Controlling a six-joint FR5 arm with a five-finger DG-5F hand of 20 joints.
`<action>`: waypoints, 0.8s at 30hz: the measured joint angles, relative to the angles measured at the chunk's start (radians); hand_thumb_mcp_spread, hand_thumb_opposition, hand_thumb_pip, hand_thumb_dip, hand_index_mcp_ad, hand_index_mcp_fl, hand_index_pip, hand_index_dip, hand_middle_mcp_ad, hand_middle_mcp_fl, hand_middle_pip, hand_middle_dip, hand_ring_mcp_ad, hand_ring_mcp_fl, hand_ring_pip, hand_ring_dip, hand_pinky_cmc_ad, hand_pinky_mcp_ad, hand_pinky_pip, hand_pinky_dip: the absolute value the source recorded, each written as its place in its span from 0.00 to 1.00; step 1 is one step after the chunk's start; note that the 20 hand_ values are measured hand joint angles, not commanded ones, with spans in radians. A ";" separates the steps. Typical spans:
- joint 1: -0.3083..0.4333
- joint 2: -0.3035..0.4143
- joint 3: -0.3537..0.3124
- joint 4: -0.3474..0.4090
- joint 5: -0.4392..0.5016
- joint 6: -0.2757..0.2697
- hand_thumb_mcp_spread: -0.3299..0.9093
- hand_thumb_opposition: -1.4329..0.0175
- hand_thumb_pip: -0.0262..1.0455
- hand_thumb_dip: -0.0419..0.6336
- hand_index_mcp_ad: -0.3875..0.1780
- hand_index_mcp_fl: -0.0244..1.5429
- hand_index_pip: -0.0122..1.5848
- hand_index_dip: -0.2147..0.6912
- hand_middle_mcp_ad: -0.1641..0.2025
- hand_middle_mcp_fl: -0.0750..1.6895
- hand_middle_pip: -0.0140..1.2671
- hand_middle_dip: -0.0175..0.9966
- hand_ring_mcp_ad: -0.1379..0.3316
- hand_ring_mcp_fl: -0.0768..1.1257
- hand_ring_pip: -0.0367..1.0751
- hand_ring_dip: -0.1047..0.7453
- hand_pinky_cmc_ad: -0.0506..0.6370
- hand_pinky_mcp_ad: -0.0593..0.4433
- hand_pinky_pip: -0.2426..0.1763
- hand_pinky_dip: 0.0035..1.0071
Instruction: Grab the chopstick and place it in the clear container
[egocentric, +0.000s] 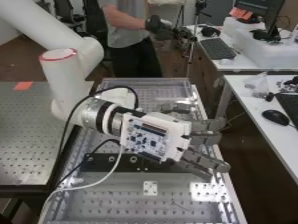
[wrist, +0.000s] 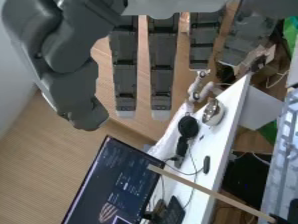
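Note:
The hand is over the middle of the perforated metal bench, its dark fingers straight and spread toward the bench's right edge. In the wrist view the hand is open, with several straight fingers and a thicker, slightly bent thumb apart from them, nothing between them. A thin wooden stick, seemingly the chopstick, lies beyond the fingertips, untouched, one end close to a dark piece beside the perforated surface. Which thing is the clear container I cannot tell.
A black bar crosses the bench beneath the hand, with a small metal plate nearer. Cables loop beside the wrist. On the right, a white table holds a mouse and a crumpled clear plastic item.

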 joint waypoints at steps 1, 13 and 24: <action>-0.002 -0.011 0.011 -0.009 -0.011 0.014 0.52 0.45 0.76 0.52 0.52 0.36 0.25 0.48 0.65 0.39 0.11 0.60 0.68 0.15 0.13 0.28 0.58 0.61 0.29 0.12; -0.006 -0.063 0.066 -0.044 -0.076 0.063 0.55 0.43 0.76 0.54 0.46 0.37 0.25 0.46 0.65 0.44 0.11 0.60 0.63 0.17 0.12 0.30 0.56 0.61 0.28 0.12; -0.007 -0.090 0.091 -0.088 -0.075 0.048 0.57 0.43 0.76 0.57 0.45 0.36 0.32 0.44 0.65 0.44 0.11 0.62 0.62 0.20 0.12 0.32 0.55 0.61 0.29 0.12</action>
